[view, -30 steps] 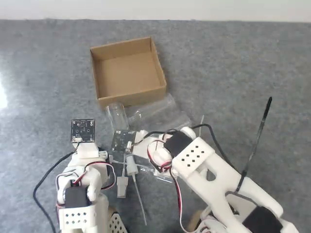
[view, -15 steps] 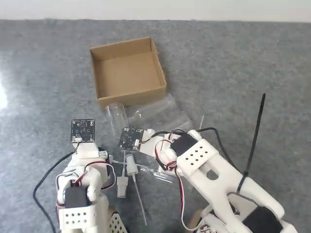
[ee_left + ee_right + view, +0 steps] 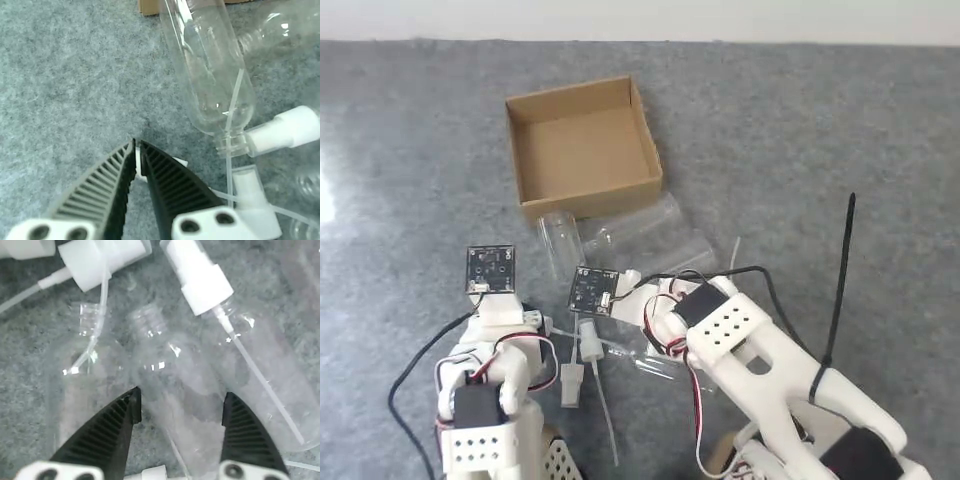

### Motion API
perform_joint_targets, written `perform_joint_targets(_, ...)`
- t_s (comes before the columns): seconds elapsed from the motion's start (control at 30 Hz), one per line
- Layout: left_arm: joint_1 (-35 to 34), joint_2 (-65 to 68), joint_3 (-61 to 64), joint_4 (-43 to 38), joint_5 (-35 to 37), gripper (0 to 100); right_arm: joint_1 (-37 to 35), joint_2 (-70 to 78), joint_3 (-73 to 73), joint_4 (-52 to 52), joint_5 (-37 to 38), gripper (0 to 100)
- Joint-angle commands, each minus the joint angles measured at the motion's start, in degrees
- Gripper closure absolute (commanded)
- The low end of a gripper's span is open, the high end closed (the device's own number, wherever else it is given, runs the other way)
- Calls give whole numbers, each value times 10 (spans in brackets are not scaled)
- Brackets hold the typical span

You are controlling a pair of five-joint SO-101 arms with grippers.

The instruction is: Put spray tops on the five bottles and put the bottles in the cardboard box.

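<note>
At left, the left gripper (image 3: 137,148) hangs low over the grey desk (image 3: 60,75), jaws pressed almost together with a white sliver between them; whether they grip it is unclear. In the centre lies a loose spray top (image 3: 571,381). At right, the right gripper (image 3: 181,397), jaws wide and empty, straddles an uncapped bottle (image 3: 165,365). Closing squarely on its body seems best, though neighbouring bottles close on either side crowd the jaws. The cardboard box (image 3: 595,197) sits beyond.
</note>
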Motion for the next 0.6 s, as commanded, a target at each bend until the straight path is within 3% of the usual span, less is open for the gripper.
perform_joint_targets(0.0,1,-9,-5,4,-4,987,16,3,4,-6,5,803)
perform_joint_targets(0.3,1,-9,-5,4,-4,987,83,2,-4,-5,-3,803)
perform_joint_targets(0.57,1,-9,-5,4,-4,987,102,2,-34,0,-98,803)
